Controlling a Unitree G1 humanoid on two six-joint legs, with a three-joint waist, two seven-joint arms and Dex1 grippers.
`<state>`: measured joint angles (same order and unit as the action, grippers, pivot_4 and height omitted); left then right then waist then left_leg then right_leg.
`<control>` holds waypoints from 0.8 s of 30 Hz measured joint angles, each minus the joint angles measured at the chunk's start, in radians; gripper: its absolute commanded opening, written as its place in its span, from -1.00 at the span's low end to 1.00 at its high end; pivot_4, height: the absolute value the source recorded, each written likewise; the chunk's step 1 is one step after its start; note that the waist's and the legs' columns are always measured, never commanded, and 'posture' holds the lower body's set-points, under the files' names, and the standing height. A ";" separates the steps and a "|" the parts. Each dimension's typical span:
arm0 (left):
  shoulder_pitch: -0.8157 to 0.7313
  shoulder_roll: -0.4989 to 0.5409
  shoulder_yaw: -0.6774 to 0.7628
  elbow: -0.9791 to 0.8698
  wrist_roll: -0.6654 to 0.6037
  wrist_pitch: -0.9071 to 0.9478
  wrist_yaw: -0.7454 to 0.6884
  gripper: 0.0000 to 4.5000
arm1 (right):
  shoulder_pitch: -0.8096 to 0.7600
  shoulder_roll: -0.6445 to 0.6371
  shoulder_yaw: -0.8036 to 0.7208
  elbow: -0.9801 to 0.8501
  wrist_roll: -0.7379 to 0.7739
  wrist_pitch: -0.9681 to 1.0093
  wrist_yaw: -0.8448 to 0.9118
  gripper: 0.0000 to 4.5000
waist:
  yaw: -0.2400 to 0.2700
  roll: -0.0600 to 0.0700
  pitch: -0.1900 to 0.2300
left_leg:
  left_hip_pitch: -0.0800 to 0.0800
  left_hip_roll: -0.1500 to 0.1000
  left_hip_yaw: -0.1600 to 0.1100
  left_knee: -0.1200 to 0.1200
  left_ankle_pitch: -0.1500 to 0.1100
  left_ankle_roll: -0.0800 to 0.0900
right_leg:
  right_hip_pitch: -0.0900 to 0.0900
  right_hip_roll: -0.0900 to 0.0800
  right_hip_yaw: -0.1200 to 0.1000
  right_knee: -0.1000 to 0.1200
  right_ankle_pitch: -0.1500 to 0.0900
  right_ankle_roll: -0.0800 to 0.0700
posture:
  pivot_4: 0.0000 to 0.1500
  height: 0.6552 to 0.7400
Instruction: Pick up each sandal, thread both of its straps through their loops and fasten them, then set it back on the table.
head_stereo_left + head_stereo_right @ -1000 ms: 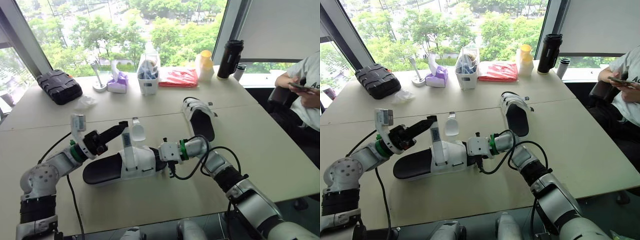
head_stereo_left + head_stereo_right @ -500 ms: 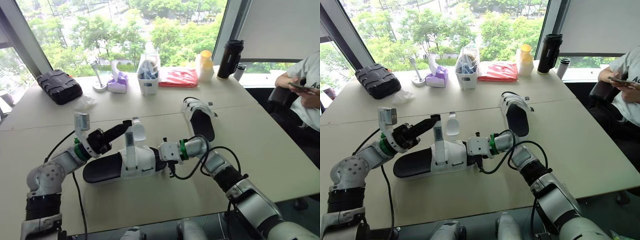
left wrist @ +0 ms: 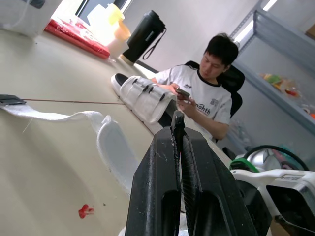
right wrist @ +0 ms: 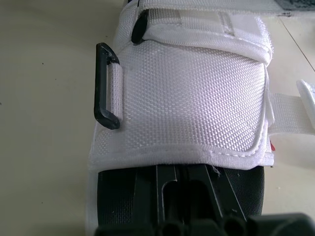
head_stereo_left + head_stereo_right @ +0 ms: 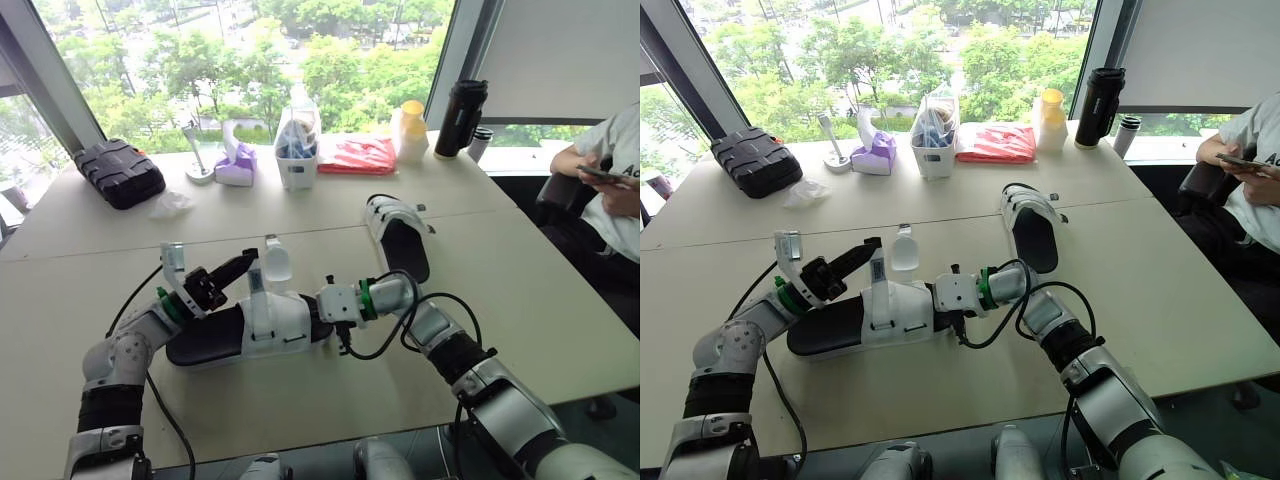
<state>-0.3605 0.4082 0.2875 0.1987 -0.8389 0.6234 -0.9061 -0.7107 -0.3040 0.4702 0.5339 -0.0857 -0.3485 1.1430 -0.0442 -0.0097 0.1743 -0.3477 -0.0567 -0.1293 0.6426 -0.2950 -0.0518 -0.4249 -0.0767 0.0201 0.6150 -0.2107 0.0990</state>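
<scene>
Lower than a moment before, the left gripper [image 5: 244, 262], fingers pressed together on a strap's end, hovers at 10 o'clock of the sandal [image 5: 280, 322]. The right gripper [image 5: 318, 307] clamps its 3 o'clock end.

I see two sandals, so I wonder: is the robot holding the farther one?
No, the farther sandal lies flat on the table by itself, unheld.

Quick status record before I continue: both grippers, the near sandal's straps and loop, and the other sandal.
near sandal: on the table, one strap threaded and pulled upright, the other unthreaded
unthreaded strap's black loop: empty
left gripper: shut, tips holding the upright strap's end
right gripper: at the near sandal's end
far sandal: on the table, apart from both grippers
</scene>
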 measured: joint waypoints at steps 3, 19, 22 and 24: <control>0.000 0.006 -0.011 0.007 0.036 0.000 0.015 -0.97 | 0.000 0.000 0.000 -0.001 -0.001 0.000 0.000 -1.00 | 0.000 0.000 0.000 | 0.000 0.000 0.000 0.000 0.000 0.000 | 0.000 0.000 0.000 0.000 0.000 0.000 | 1.00 1.00; 0.052 0.112 -0.130 -0.048 0.183 0.064 0.042 -0.97 | 0.001 0.002 0.001 -0.004 -0.008 -0.001 -0.006 -1.00 | -0.001 0.001 0.000 | 0.001 0.000 0.000 0.000 0.000 0.000 | 0.000 0.000 0.000 0.000 0.000 0.000 | 1.00 1.00; 0.046 0.142 -0.159 -0.063 0.215 0.061 0.031 -0.97 | 0.001 0.002 0.001 -0.004 -0.008 -0.001 -0.006 -1.00 | -0.001 0.001 -0.001 | 0.001 0.000 0.000 0.000 0.000 0.000 | 0.000 0.000 0.000 0.000 0.000 0.000 | 1.00 1.00; 0.029 0.168 -0.193 -0.065 0.235 0.066 0.020 -0.97 | 0.001 0.002 0.001 -0.003 -0.008 -0.001 -0.007 -1.00 | -0.001 0.001 -0.001 | 0.001 0.000 0.000 0.000 0.000 0.000 | 0.000 0.000 0.000 0.000 0.000 0.000 | 1.00 1.00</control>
<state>-0.3320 0.5764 0.0949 0.1341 -0.6038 0.6892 -0.8858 -0.7096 -0.3017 0.4716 0.5307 -0.0939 -0.3498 1.1360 -0.0453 -0.0092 0.1737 -0.3468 -0.0566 -0.1294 0.6423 -0.2951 -0.0517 -0.4246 -0.0767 0.0199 0.6152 -0.2109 0.0991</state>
